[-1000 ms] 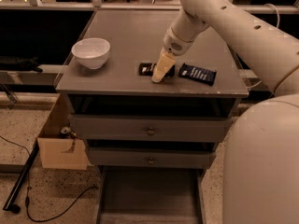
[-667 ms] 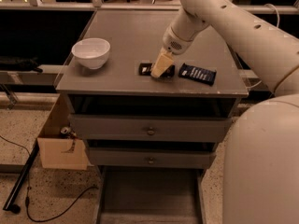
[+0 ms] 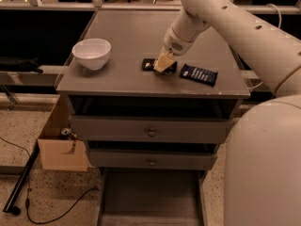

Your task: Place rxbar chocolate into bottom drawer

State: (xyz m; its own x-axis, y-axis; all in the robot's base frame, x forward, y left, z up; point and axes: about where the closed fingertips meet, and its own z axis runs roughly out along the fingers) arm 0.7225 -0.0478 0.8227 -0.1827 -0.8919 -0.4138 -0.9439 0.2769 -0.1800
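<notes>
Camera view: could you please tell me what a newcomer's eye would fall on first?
The big white arm reaches in from the right, its pincer down over the rxbar chocolate at the middle of the grey cabinet top. A white bowl sits to the left, and the bottom drawer stands pulled out below.

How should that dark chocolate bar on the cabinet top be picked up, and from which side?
From straight above, across its narrow width near the middle: the rxbar chocolate lies flat on the cabinet top, so only its long edges offer a pinch. The tool sits right over its middle.
</notes>
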